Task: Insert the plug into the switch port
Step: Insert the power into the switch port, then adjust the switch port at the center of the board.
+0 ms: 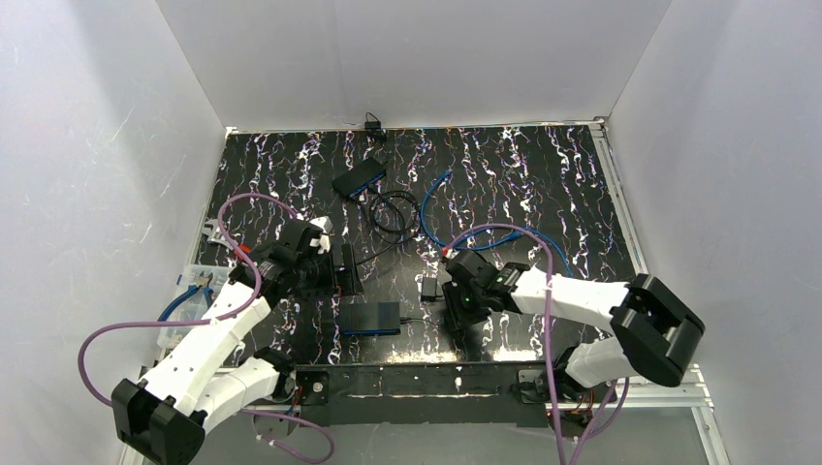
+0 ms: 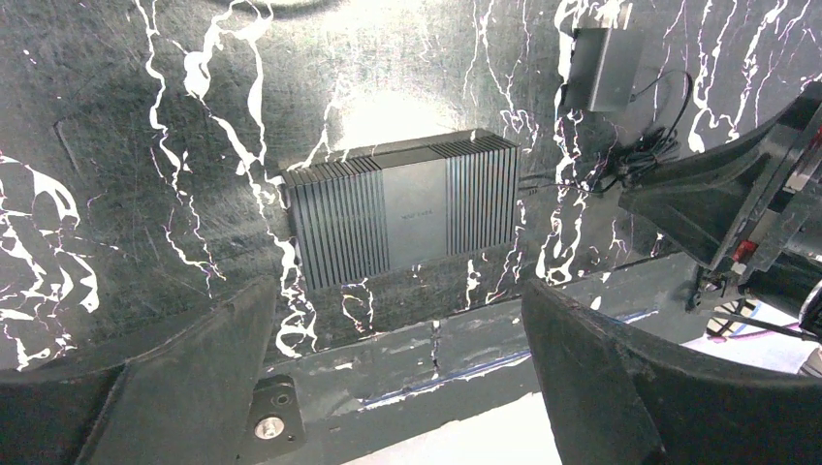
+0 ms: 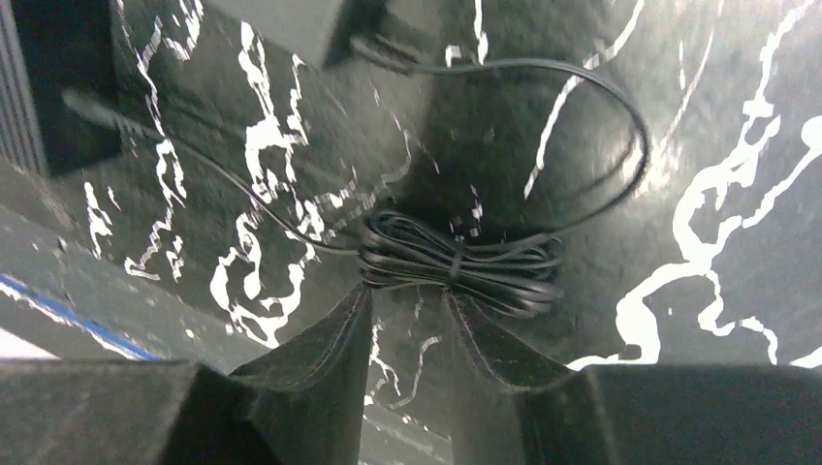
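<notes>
One black barrel plug [image 3: 92, 108] on a thin lead, upper left of right wrist view, at the switch [image 3: 58, 58] end; seated or not, can't tell. Right gripper [image 3: 407, 295] is pitched down, jaws narrow and empty, tips at the coil [image 3: 456, 263]. Left gripper [image 2: 399, 291] hangs over the switch, jaws wide. Plug axis is roughly horizontal, tip pointing left.

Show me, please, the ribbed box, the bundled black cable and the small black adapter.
ribbed box [image 2: 402, 208], left wrist view, centre of its top.
bundled black cable [image 3: 456, 263], right wrist view, the tied middle.
small black adapter [image 1: 429, 289], top view, its body.
</notes>
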